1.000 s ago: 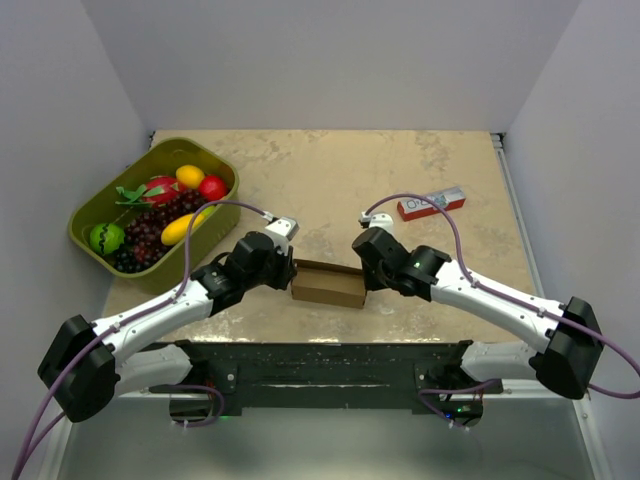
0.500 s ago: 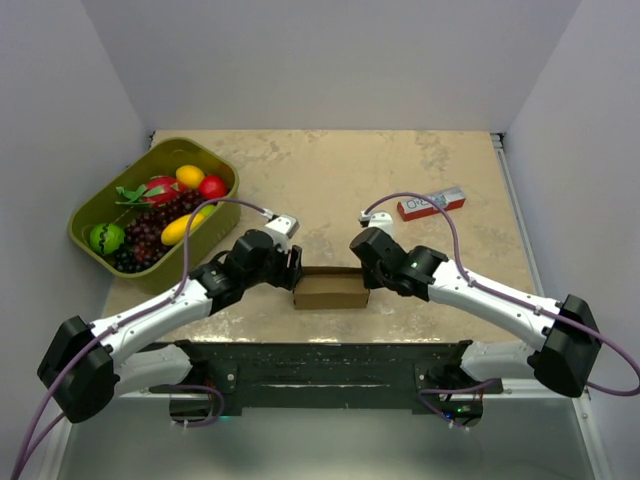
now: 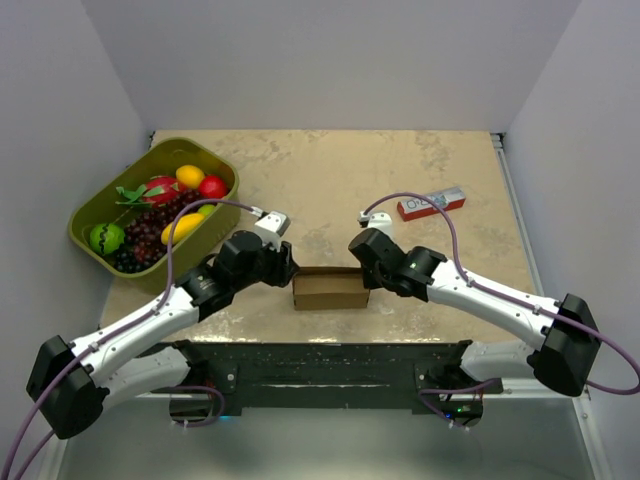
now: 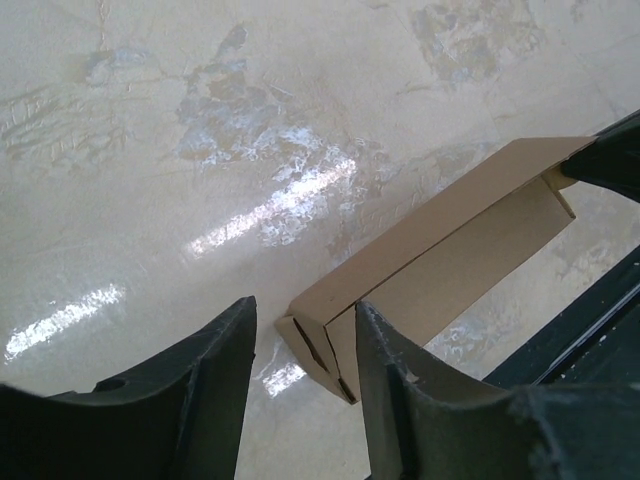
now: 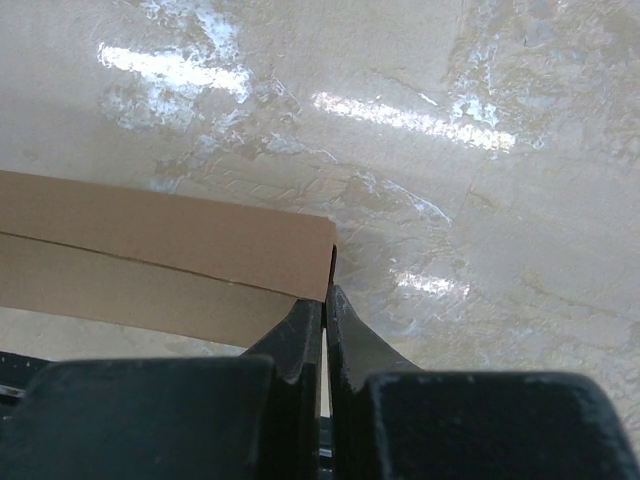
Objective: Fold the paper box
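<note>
R claw [image 5: 325, 300] shut, prob bracing paper box [image 3: 328, 288] right end; L claw [image 4: 305, 312] apart, straddling left end flaps.

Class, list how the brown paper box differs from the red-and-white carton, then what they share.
The paper box is plain brown; the carton is printed red and white. The paper box is held up centrally, toward the near edge of the table; the carton lies farther back, to the right. The paper box sits square to that edge; the carton is angled. Both are long, low boxes.
</note>
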